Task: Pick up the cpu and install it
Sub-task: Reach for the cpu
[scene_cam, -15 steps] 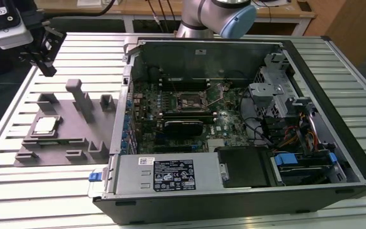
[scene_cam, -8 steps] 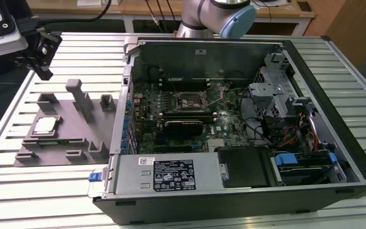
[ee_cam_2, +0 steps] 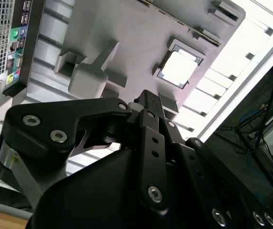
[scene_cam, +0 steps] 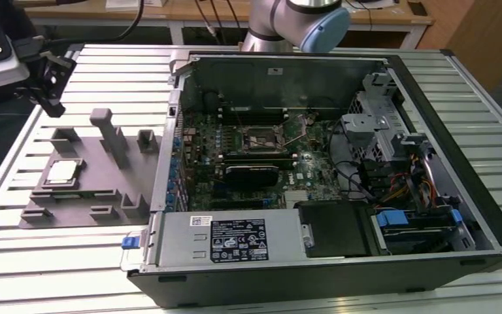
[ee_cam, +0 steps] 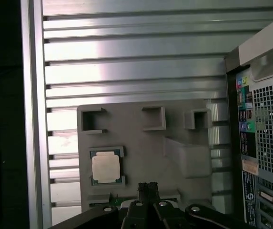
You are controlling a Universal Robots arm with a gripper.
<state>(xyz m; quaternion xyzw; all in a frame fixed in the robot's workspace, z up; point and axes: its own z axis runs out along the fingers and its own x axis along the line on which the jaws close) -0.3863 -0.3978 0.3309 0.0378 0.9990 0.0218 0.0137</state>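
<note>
The gripper [ee_cam: 148,187] hung above the grey fixture [ee_cam: 136,143], its fingers closed on nothing. The cpu [ee_cam: 106,168] lay in a fixture recess.

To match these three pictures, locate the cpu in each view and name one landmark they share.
Exterior view: the cpu lies in a square recess of the grey fixture plate, to the exterior view's left of the open computer case.
Second wrist view: the cpu sits in that same recess.
First wrist view: the cpu sits in the recess, shiny top up.
Shared landmark: the grey fixture plate.
</note>
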